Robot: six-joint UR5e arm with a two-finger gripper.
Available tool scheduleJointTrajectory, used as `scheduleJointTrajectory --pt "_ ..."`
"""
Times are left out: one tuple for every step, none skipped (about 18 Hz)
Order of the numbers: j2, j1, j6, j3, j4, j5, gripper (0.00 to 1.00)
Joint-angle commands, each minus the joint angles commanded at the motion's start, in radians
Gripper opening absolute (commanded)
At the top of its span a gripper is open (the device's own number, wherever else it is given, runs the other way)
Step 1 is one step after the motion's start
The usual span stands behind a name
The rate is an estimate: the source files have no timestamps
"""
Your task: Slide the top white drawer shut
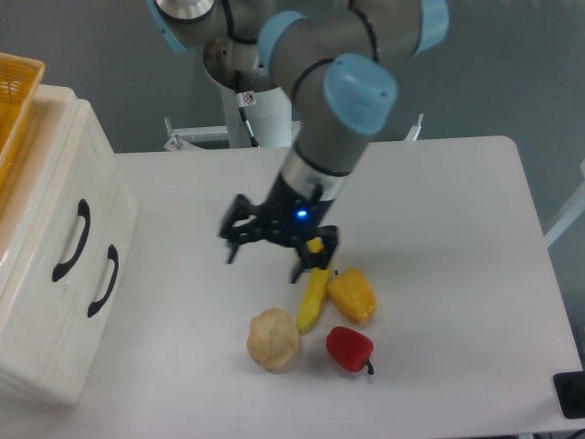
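Spread-fingered and empty, the gripper (267,255) hung above the table's middle, over the banana (313,294), well right of the drawer (57,229). That drawer sat flush at far left, so closing looked done; only retreat remained.

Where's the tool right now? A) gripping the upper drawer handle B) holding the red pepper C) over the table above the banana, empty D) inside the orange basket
C: the tool hangs open over the table, covering the upper end of the banana, well clear of the top drawer and holding nothing.
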Motion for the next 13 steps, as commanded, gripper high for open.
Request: scheduleJointTrajectory --pt "-0.008 0.018 0.043 0.0 0.009 0.014 1.0" --pt "-0.015 0.034 0.081 0.0 0.021 0.022 1.0" --pt "-0.029 0.048 0.117 -0.002 0.034 0.034 1.0" --pt "-0.038 0.061 0.152 0.0 0.044 0.054 1.0" --pt "-0.048 0.074 0.198 0.0 0.06 0.077 1.0" --pt "-0.057 0.09 0.259 0.0 0.077 0.1 1.0" --pt "-0.07 0.1 0.336 0.0 0.087 0.121 1.0" --pt "-0.083 0.106 0.411 0.0 0.094 0.144 1.0" --pt "-0.097 0.121 0.478 0.0 0.104 0.17 1.0" --pt "-0.106 0.138 0.531 0.0 0.115 0.19 1.0" --pt "-0.118 0.152 0.578 0.006 0.124 0.198 1.0" --pt "-0.13 0.164 0.623 0.015 0.126 0.2 1.0" --pt "-0.144 0.179 0.667 0.027 0.126 0.2 1.0"
